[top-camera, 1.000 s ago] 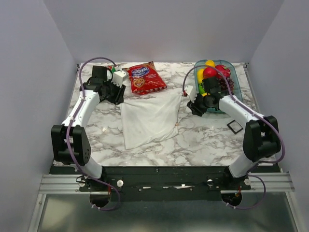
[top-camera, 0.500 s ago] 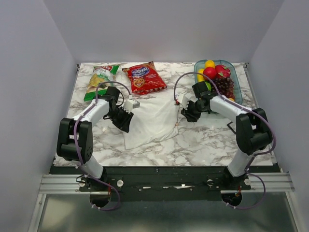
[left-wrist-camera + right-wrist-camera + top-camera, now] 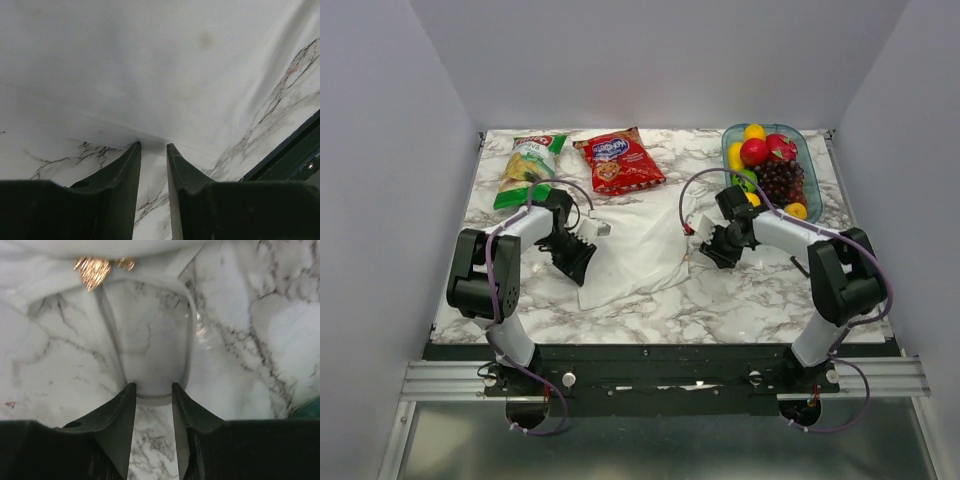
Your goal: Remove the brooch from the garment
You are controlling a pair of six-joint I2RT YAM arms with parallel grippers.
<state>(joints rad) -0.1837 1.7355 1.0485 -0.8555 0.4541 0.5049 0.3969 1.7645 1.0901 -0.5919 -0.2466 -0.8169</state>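
Note:
The white garment (image 3: 632,250) lies flat in the middle of the marble table. In the right wrist view its strap (image 3: 186,335) forms a loop, and a small glittering gold-toned pin (image 3: 92,267), apparently the brooch, sits where the strap joins the cloth. My right gripper (image 3: 153,385) is open, its tips straddling the near end of the strap loop, at the garment's right edge (image 3: 705,240). My left gripper (image 3: 153,145) is slightly open, with its tips against the garment's left hem (image 3: 115,132) and marble showing between the fingers. In the top view it (image 3: 582,256) is low on the table.
A green chip bag (image 3: 526,168) and a red chip bag (image 3: 620,161) lie at the back. A clear bowl (image 3: 810,160) of fruit stands at the back right. A black square frame (image 3: 804,264) lies by the right arm. The dark front table edge (image 3: 290,155) is near the left gripper.
Both arms came in from the back. The left gripper moved from the chip bags to the garment's left hem. The right moved from the fruit bowl to the strap.

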